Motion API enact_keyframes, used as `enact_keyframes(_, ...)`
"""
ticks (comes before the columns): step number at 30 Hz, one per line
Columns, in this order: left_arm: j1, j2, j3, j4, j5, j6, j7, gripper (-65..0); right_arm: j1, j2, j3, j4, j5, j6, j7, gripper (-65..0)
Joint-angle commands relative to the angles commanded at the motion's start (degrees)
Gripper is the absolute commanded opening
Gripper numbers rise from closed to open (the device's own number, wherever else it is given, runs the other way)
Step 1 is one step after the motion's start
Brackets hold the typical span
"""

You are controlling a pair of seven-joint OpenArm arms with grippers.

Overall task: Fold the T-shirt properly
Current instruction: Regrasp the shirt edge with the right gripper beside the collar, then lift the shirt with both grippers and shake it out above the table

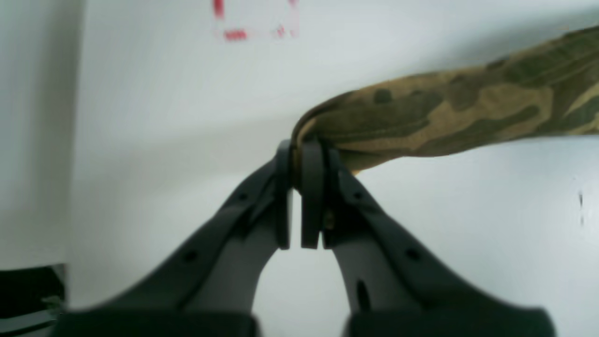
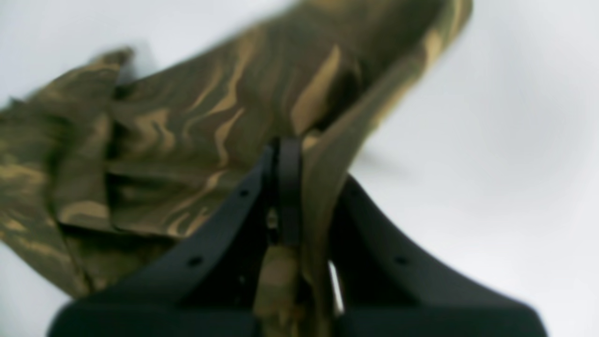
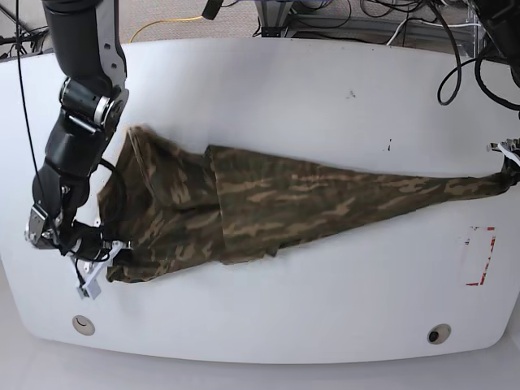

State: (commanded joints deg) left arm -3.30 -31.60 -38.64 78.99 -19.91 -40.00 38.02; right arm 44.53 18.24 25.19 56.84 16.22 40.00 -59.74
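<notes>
The camouflage T-shirt (image 3: 268, 203) lies stretched across the white table, bunched wide at the left and drawn to a narrow point at the right. My left gripper (image 3: 510, 174) sits at the table's right edge, shut on that narrow end of the T-shirt (image 1: 444, 117); in the left wrist view the left gripper (image 1: 299, 157) pinches the fabric tip just above the table. My right gripper (image 3: 108, 258) is at the lower left corner of the cloth. Seen from the right wrist, the right gripper (image 2: 297, 154) is shut on a fold of T-shirt (image 2: 196, 135), lifted and rumpled.
The white table (image 3: 309, 106) carries a red outlined mark (image 3: 479, 256) near its right edge and small round holes (image 3: 439, 334) near the front. Cables (image 3: 341, 16) lie on the floor behind the table. The right arm's links (image 3: 81, 114) stand over the left edge.
</notes>
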Motion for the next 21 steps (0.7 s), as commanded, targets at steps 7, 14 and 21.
enact_keyframes(7,-8.53,-0.26,3.78,6.51,0.18,0.00,0.00,-64.0,11.43,0.00,-2.46,2.64,0.00,0.00,-5.36,-65.0)
enact_keyframes(14,-17.23,-4.13,6.07,10.81,0.26,0.00,0.35,-64.0,26.02,1.93,-7.30,2.46,0.35,0.00,-8.62,-65.0)
enact_keyframes(21,-25.58,-8.00,6.42,10.90,0.18,0.00,4.13,-64.0,30.27,3.96,-13.80,2.11,0.44,0.00,-10.55,-65.0)
